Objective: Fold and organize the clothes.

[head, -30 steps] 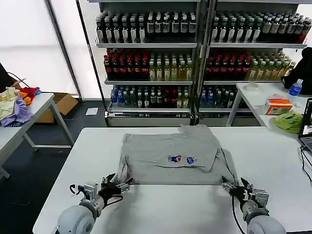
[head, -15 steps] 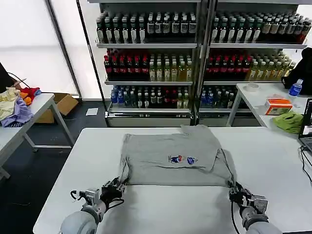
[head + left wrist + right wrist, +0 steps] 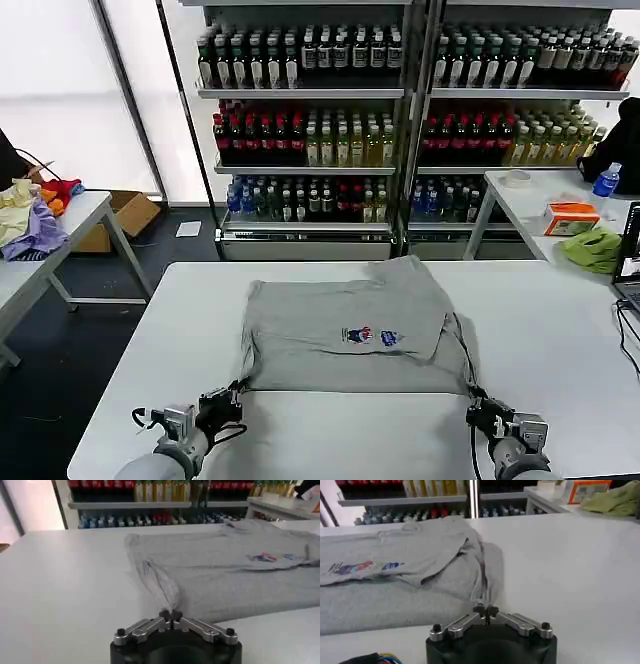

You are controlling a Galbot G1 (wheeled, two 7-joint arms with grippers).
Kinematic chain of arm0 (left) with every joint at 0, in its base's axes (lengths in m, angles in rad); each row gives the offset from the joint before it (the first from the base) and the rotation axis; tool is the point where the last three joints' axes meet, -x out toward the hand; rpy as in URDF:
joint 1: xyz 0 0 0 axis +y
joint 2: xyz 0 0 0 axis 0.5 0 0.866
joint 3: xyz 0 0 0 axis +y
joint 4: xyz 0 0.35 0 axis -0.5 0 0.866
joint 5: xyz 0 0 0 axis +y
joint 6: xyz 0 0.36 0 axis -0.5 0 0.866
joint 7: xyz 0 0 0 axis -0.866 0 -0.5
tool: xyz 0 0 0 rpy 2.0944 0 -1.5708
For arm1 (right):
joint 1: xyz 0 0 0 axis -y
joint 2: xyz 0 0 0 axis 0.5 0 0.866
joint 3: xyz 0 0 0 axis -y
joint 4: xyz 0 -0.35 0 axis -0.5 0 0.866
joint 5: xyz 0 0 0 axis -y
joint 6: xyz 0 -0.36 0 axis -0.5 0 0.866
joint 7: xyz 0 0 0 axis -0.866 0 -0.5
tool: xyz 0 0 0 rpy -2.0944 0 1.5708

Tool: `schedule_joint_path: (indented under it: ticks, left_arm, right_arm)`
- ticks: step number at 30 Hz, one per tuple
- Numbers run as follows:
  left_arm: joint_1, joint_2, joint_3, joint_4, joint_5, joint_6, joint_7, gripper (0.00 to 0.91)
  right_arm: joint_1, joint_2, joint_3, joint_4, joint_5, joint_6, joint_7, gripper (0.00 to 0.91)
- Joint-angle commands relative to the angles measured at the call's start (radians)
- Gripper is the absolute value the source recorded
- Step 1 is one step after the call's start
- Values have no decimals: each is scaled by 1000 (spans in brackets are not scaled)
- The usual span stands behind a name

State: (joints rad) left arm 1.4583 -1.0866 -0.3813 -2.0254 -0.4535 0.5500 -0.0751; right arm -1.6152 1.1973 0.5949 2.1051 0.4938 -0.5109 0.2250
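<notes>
A light grey T-shirt (image 3: 340, 335) with a small multicolour chest print (image 3: 361, 336) lies partly folded on the white table (image 3: 560, 340). My left gripper (image 3: 226, 402) is at the shirt's near left corner, shut on a pinch of the grey cloth (image 3: 167, 597). At the near right corner my right gripper (image 3: 476, 408) is shut on the shirt's hem (image 3: 481, 592). The left wrist view shows the shirt (image 3: 225, 575) stretching away from the left gripper (image 3: 170, 615). The shirt (image 3: 410, 565) lies likewise beyond the right gripper (image 3: 485, 610) in the right wrist view.
A side table at left holds a heap of yellow, lilac and red garments (image 3: 30, 215). A second table (image 3: 530, 205) at right carries a lime-green cloth (image 3: 592, 247), an orange box (image 3: 572, 217) and a bottle (image 3: 606, 180). Drink shelves (image 3: 400, 120) stand behind. A cardboard box (image 3: 125, 215) sits on the floor.
Both grippers have drawn back toward me along the table, pulling the shirt's near edge with them; the shirt now lies stretched further toward the front.
</notes>
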Motion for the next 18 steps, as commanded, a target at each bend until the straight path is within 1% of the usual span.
schedule_joint_path:
  ticks: [1,5,7,8,9,10,13,17,18]
  left_arm:
    - [227,12,-131,-152,5,7,-1,10]
    - [338,5,-207,-222,4,25,16,10]
    - [394,0,-237,-255,13,26,28,50]
    - [416,-3,-253,-274,16,27,36,222]
    - [434,-5,-269,-286,17,27,42,645]
    - [451,-7,-276,-296,16,27,43,897]
    - [458,-8,-280,-322,18,27,33,907]
    - [416,24,-293,-352,5,28,28,907]
    - [412,31,-305,-350,-8,28,29,907]
  right_arm:
    - [-223,17,17,152,-22,8,-8,0]
    - [-328,36,49,229,-44,8,-26,0]
    - [-366,42,61,255,-66,6,-38,0]
    - [-380,43,63,265,-82,-1,-40,0]
    - [-384,43,63,268,-87,-5,-40,494]
    - [-383,42,62,270,-81,-6,-38,907]
    - [-345,36,78,257,-60,0,-40,907]
    - [-249,-6,154,261,50,-11,-46,907]
    - [-209,-32,183,256,85,-9,-55,907]
